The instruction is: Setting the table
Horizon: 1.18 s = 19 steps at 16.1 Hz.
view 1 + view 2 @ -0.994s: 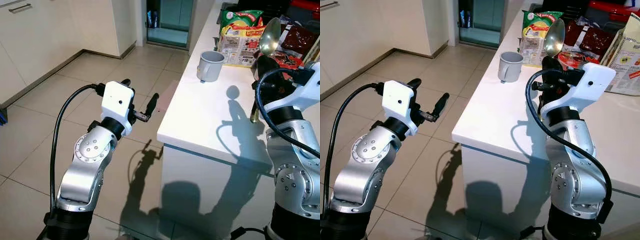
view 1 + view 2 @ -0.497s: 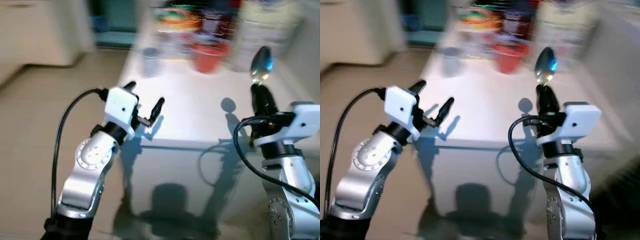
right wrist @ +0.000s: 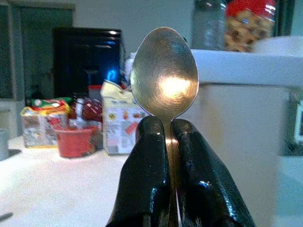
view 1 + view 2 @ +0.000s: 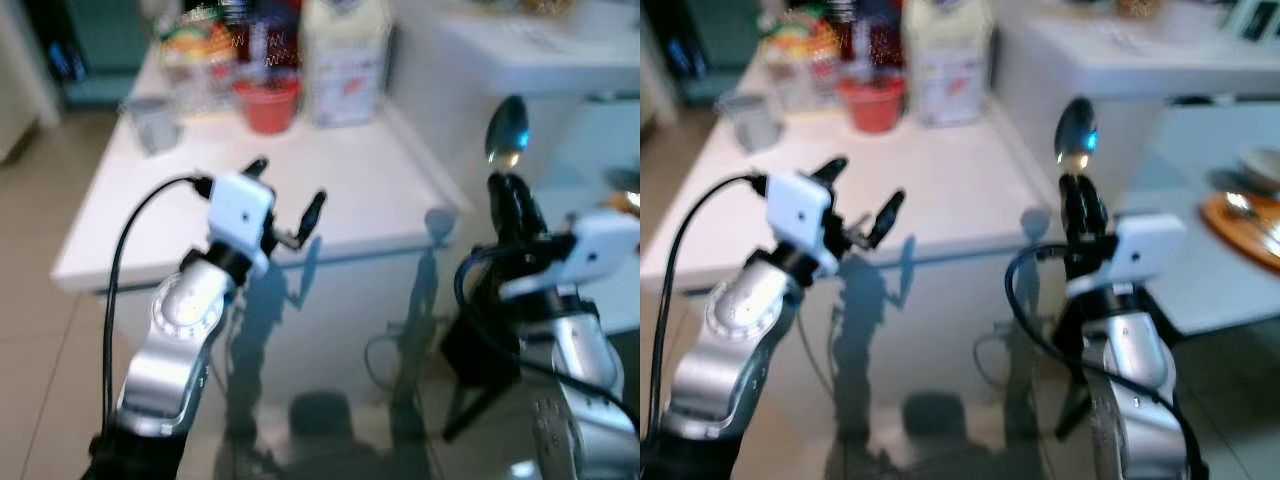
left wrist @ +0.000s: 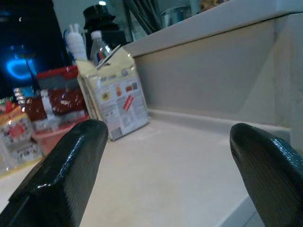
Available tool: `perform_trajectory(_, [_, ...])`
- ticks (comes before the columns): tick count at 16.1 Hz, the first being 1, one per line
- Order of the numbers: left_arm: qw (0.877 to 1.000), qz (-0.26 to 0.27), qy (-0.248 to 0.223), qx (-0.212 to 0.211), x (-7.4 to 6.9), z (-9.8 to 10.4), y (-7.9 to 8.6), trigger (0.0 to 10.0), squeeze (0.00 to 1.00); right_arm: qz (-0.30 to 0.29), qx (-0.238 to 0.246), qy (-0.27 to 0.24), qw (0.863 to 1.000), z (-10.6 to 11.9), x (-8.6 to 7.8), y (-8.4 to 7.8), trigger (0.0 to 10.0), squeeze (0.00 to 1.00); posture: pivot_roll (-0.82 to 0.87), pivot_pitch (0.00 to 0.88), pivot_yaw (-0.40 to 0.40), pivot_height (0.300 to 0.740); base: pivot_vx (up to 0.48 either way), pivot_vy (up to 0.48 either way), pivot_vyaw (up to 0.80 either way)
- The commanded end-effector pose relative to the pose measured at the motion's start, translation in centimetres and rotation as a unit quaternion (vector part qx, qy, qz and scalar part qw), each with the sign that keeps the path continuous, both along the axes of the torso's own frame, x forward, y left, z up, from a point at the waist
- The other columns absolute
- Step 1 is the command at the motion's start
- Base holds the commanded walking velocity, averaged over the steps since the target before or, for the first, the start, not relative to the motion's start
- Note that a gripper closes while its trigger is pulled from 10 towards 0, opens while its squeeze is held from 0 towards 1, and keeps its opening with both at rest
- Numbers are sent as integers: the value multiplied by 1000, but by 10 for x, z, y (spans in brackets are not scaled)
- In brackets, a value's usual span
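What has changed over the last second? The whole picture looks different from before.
Mostly the view: the robot has turned to its right, so the white counter slid leftward and an orange tray on a second table came into sight. The right claw still clamps the spoon upright, and the left claw stays open and empty.

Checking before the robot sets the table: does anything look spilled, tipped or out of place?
Nothing stands out. The spoon stands upright, pinched in the right gripper; the carton and red pot stand upright on the white counter. The views are blurred.
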<state>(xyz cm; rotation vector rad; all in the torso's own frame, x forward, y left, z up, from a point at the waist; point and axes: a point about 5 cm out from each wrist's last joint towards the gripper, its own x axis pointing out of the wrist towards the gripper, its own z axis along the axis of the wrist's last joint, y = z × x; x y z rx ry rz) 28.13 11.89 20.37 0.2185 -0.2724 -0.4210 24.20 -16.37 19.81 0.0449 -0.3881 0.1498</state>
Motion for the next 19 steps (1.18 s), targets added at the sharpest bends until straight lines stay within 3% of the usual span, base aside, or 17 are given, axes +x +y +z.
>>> perform_trajectory(1, [999, 41, 12, 9, 7, -4, 11, 10000, 0, 18, -6, 16, 1000, -1, 7, 10, 10000, 0, 11, 0, -12, 740, 0, -274, 0])
perform_trajectory(3, [998, 60, 13, 10, 10, -5, 12, 10000, 0, 11, -29, 41, 999, -6, 13, 10, 10000, 0, 11, 0, -12, 740, 0, -272, 0])
perform_trajectory(5, [997, 82, 12, 6, 15, -4, 12, 10000, 0, -13, -19, 71, 997, -12, 18, 5, 10000, 0, 13, 0, -11, 740, 0, -272, 266])
perform_trajectory(14, [994, 109, 11, 4, 21, -5, 11, 10000, 0, -62, -26, 101, 993, -17, 26, -6, 10000, 0, -2, 0, -3, 740, 0, -272, 788])
perform_trajectory(19, [994, 111, 9, 2, 23, -5, 9, 10000, 0, -90, -8, 108, 990, -20, 26, -15, 10000, 0, -12, 0, 4, 740, 0, -271, 0])
